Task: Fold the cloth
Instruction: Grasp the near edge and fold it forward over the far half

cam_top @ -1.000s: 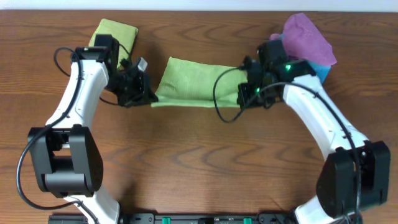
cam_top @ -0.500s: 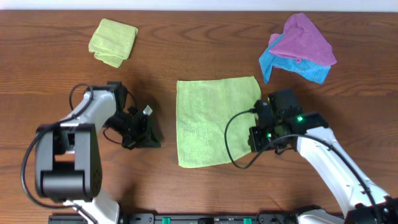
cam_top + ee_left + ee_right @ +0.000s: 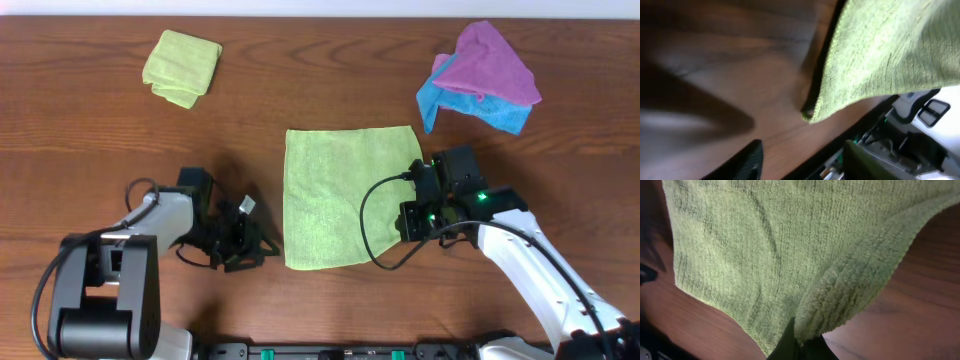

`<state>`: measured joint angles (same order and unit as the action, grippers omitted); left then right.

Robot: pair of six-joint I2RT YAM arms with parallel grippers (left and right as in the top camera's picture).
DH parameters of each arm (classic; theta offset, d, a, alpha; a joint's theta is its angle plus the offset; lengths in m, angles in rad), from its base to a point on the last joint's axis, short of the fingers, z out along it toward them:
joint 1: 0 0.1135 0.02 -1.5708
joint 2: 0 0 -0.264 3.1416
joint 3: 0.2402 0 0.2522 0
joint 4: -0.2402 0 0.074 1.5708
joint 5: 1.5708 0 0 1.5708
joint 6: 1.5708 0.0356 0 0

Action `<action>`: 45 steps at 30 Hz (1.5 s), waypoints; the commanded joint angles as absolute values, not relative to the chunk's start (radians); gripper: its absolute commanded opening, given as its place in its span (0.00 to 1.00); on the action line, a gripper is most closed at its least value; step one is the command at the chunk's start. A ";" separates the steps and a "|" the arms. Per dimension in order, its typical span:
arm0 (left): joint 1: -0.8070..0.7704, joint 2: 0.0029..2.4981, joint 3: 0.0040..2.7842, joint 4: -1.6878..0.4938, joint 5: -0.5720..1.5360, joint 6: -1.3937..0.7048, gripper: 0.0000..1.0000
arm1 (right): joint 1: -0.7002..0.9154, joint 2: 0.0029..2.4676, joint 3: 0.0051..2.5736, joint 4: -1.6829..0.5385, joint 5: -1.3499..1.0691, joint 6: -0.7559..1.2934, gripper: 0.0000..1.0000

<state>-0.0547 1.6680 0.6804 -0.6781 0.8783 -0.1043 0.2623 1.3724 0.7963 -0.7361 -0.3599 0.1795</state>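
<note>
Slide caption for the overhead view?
Cloth lies flat mid-table; right gripper pinches its right edge, left gripper open beside its lower-left corner.

Cloth at centre, left hand just beside its left edge, right hand seemingly at its right edge
</note>
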 commanded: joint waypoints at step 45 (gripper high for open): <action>-0.129 1.557 0.799 -0.018 0.755 -0.709 0.06 | 0.261 1.374 0.798 -0.324 -0.117 0.181 0.01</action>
<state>-0.1272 1.5574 0.7918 -0.0475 0.8322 -0.6418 0.2623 1.3388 0.7963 -0.3504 -0.1722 0.1867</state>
